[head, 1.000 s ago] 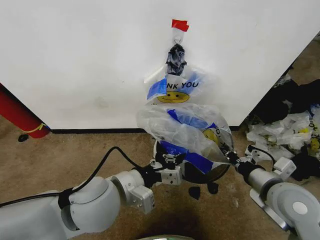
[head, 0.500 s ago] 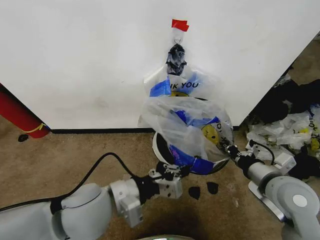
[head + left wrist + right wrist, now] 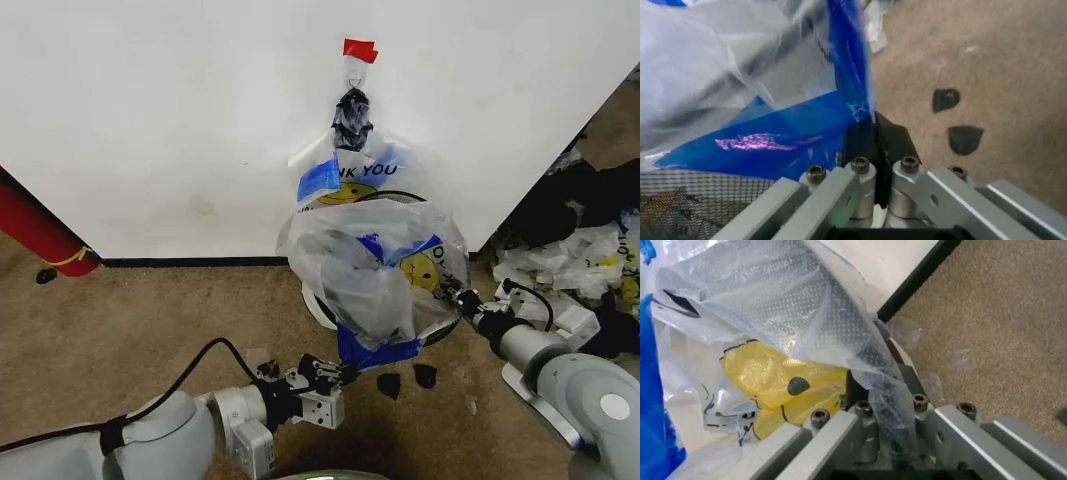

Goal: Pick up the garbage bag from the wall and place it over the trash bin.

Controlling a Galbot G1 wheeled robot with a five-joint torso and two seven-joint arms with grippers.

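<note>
Against wall [image 3: 150, 120], over bin [image 3: 315, 305]: bag [image 3: 375, 265] stretched left-right, mouth up, edges pinched by left fingers [image 3: 342, 372] and right fingers [image 3: 456, 297].

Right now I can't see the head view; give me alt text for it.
Both end effectors hold a smiley-printed garbage bag stretched over the trash bin at the white wall: the left end effector pinches its blue-taped lower edge, the right end effector its far side. More bags hang from a hook above.

Left hand [image 3: 345, 374], right hand [image 3: 452, 297] clamped.
</note>
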